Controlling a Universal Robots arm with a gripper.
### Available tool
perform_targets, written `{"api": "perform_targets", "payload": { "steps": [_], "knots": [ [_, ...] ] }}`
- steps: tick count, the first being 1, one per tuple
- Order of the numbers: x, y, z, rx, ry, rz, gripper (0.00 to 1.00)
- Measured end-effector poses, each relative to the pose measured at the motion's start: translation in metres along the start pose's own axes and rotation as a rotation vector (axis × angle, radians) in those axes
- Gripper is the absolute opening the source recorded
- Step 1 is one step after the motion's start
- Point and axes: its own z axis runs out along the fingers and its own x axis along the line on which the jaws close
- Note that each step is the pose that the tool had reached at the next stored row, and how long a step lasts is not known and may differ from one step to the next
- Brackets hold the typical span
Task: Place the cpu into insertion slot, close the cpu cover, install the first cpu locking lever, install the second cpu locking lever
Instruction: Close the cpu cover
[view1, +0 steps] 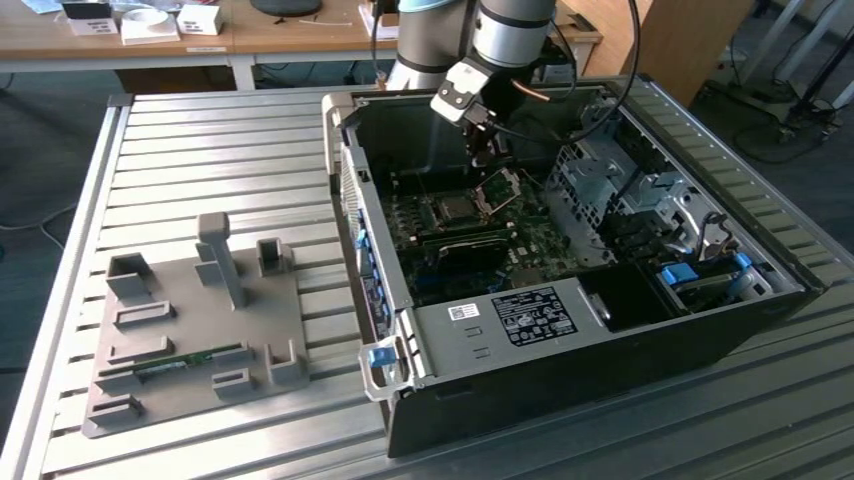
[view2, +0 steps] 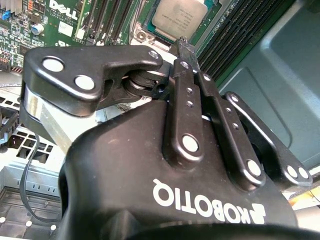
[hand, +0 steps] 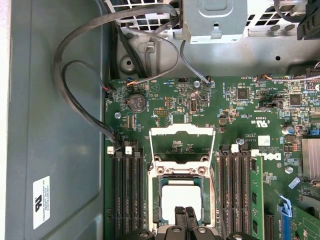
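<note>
While the cpu (hand: 180, 196) lies flat in the insertion slot (hand: 158, 200) on the green motherboard (hand: 240, 125), I hold the arm's hand (hand: 185, 214) directly over the chip's near edge. Its two fingers (hand: 181, 217) are pressed together with nothing between them. Whether the tips touch the chip, I cannot tell from my screens. In the exterior view the hand (view1: 483, 150) hangs in the upper middle of the frame, reaching down into the open computer case (view1: 534, 370), which stands on the slatted metal bench (view1: 200, 150). The cpu cover (hand: 183, 129) stands swung open, leaving the chip bare. It rises on the far side of the slot from the fingers, between the chip and the round coin battery (hand: 135, 103). Its hinged edge runs crosswise to the memory slots (hand: 127, 190) that flank the socket on both sides. By my judgement the chip is seated and the cover is not yet closed. The hand is nearer the chip than the cover's free edge.
</note>
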Motion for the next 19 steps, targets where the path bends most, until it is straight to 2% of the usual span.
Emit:
{"api": "perform_targets", "payload": {
  "steps": [7,19],
  "knots": [
    [0.0000,0.0018,-0.0001,0.0001,-0.0001,0.000,0.11],
    [0.0002,0.0124,0.0001,0.0000,-0.0001,0.000,0.11]
  ]
}}
